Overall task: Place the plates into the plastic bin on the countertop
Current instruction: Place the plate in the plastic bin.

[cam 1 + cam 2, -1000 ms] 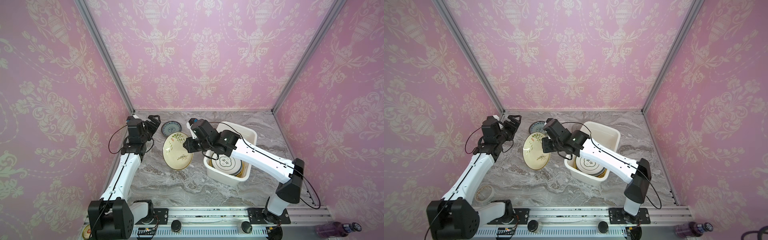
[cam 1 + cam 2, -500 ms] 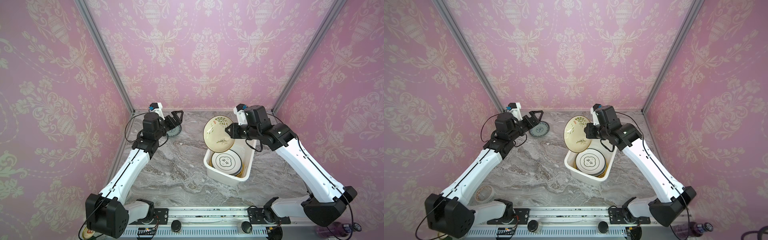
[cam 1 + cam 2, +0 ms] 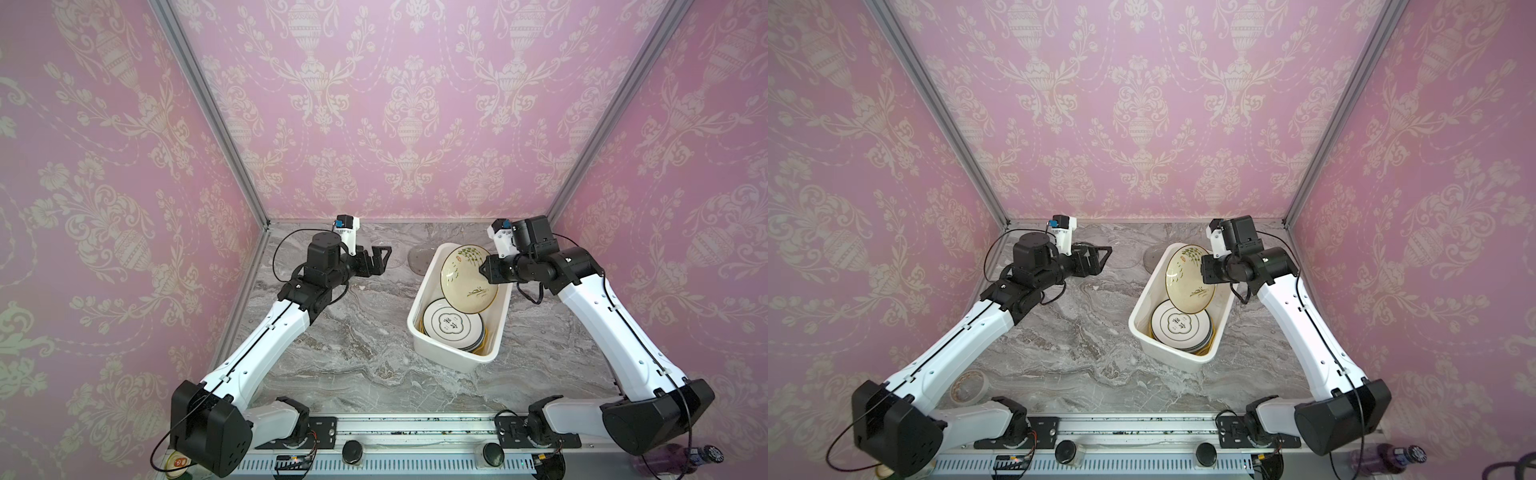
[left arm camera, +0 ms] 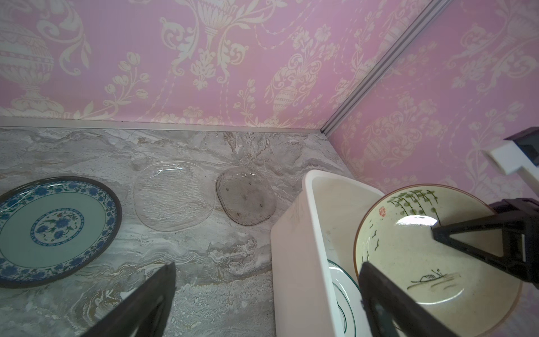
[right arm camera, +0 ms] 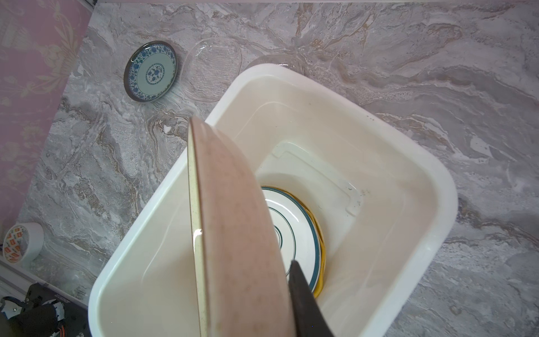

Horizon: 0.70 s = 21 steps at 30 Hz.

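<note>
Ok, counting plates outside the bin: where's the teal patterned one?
The teal patterned plate lies flat on the countertop near the back wall, on the robot's left side, next to the clear glass plate; both wrist views show it.

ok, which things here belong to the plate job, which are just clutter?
Job: cream floral plate in right claw, plastic bin, stacked plates inside it, teal patterned plate, clear glass plate, smoky glass plate.
Lying about: roll of tape, purple bottle.
</note>
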Tool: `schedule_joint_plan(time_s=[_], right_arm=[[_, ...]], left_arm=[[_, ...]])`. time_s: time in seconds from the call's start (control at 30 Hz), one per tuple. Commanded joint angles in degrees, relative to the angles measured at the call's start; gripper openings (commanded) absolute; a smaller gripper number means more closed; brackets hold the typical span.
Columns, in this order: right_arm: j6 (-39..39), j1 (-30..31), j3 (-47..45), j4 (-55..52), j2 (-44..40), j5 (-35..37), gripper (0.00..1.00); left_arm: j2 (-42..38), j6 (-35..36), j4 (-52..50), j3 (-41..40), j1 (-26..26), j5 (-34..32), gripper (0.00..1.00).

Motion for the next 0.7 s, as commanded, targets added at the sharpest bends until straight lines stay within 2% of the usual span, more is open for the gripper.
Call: schedule_joint_plan(time_s=[0.0,0.2,0.47,0.67], right_arm=[[-9.27,-0.04,-0.5,2.0,0.46,-4.19,0.0],[-18.48,-0.54,-1.45,1.3,3.37,-10.03,0.0],[-27.91,-1.44,4.12,-3.82,12.49,-15.97,0.0],[-34.34,-1.44,8.65,-7.72,18.36,-15.71,0.0]], left_arm=[[-1.32,9.8,-1.93,-1.04,-3.08,0.37,0.99],[-2.77,20.97,-1.63,-2.47,-8.92,2.29,0.99],[-4.65,19.93,-5.25,-3.03,-12.29,-1.05,0.99],[-5.19,21.17,-8.11,-2.7,-13.11,-3.03,0.99]])
